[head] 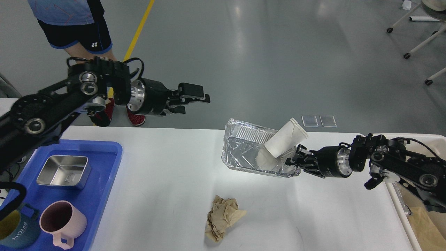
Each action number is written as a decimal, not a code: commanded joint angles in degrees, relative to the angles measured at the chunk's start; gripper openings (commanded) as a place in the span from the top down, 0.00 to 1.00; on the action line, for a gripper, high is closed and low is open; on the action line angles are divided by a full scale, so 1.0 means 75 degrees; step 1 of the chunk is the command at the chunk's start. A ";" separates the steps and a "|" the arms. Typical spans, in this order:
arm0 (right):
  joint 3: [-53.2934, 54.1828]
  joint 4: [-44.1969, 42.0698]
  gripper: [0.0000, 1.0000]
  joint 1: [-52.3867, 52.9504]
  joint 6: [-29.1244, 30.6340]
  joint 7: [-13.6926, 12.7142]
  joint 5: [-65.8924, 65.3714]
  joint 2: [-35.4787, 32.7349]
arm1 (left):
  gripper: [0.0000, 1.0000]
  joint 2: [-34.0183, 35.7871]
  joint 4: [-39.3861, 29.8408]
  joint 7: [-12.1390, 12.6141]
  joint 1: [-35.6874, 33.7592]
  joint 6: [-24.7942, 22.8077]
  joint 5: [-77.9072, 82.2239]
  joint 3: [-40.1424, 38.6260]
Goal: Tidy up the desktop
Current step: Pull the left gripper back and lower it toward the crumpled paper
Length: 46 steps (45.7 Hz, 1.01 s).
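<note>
The white desktop [167, 188] fills the lower view. A silver foil tray [244, 148] is tilted over its far part. A white paper cup [285, 139] leans inside the tray against its right wall. My right gripper [295, 160] is shut on the foil tray's right rim. My left gripper [197, 98] is open and empty, above and beyond the desktop's far edge, well left of the tray. A crumpled brown paper ball [222, 217] lies on the desktop near the front.
A blue plastic tray [101, 195] at the left holds a steel box [63, 170], a pink mug [62, 223] and a dark blue-grey cup [14, 234]. A bin with brown paper [423, 223] is at the right edge. A person [75, 24] stands beyond.
</note>
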 commanded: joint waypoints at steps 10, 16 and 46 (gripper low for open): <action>-0.0001 -0.0012 1.00 -0.0013 -0.0011 0.0000 -0.0008 0.0008 | 0.04 0.3727 -0.2561 -0.0275 0.0472 -0.0236 -0.0876 -0.0007; -0.0001 -0.0012 1.00 -0.0024 -0.0011 0.0000 -0.0008 0.0020 | 0.04 0.4853 -0.2961 -0.0357 0.0495 -0.0658 -0.1252 -0.0019; 0.0011 -0.0012 1.00 -0.0141 -0.0011 0.0000 -0.0008 -0.0003 | 0.05 0.3964 -0.2727 -0.1670 0.2393 0.1216 -0.1370 -0.0206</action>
